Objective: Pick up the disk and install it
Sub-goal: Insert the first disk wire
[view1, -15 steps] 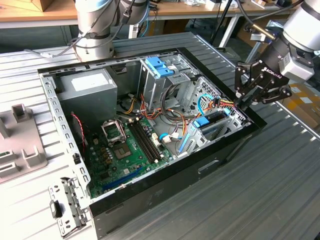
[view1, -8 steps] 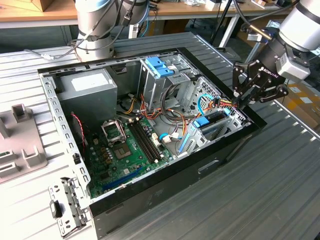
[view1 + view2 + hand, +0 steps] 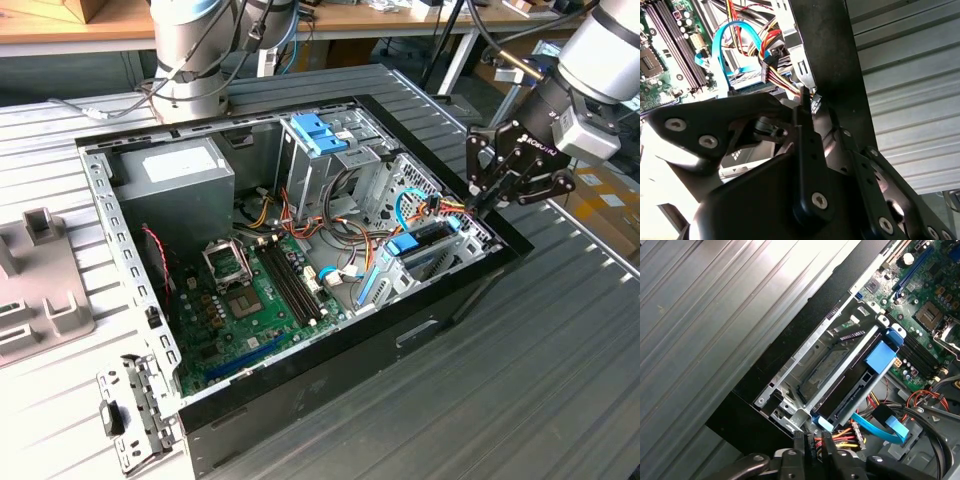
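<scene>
The fingers of the single gripper are partly open and hold nothing, their tips hovering just beside a bundle of red, yellow and orange wires at the corner of the open computer case. In the second wrist view the two fingertips are right next to the same wire bundle.

The disk, one grey drive in light-blue rails with a blue tab, already lies in the metal drive bay against the case's black wall; in the exterior view the disk sits near the case's corner on the exterior view's right, close under the gripper. Whether it is fully seated cannot be told.

By these pictures the pick-up and placing look done, and the work stands at the finishing end of the install: the fingers are nearest the drive's cable end. Any further move here calls for care among the crowded wires and the one flat blue data cable beside the drive, which could snag.

Counted: one arm, one gripper, one disk, one case on the ribbed metal worktop, one motherboard, one tall metal cage with a blue latch piece on top.
</scene>
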Available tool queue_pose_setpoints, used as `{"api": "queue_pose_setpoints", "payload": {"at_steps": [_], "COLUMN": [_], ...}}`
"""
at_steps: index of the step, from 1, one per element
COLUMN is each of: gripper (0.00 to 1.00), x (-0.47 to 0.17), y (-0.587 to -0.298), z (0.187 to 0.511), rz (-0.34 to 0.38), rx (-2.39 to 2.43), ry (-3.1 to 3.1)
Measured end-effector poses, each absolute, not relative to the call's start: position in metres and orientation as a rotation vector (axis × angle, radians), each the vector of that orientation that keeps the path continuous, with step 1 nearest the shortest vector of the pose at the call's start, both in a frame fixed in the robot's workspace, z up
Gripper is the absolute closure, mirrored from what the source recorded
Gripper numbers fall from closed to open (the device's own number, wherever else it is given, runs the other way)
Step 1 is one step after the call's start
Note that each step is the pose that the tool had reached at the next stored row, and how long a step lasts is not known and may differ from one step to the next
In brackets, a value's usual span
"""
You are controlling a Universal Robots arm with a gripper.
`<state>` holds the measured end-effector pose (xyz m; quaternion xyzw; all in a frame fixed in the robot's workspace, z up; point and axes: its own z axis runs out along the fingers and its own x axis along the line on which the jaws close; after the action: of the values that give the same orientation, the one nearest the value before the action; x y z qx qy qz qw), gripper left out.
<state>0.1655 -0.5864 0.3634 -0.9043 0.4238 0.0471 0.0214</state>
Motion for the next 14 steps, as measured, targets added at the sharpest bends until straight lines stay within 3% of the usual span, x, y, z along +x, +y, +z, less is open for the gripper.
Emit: {"api": "queue_pose_setpoints", "payload": {"at_steps": [2,14], "gripper": [0.82,0.82], "x": [0.1655,0.1637], "y": [-0.5864,-0.5864], "z": [0.3634,0.3640], "rz": [0.146,0.146], "rx": [-2.803,-2.802], "ry": [1.313,1.314]}}
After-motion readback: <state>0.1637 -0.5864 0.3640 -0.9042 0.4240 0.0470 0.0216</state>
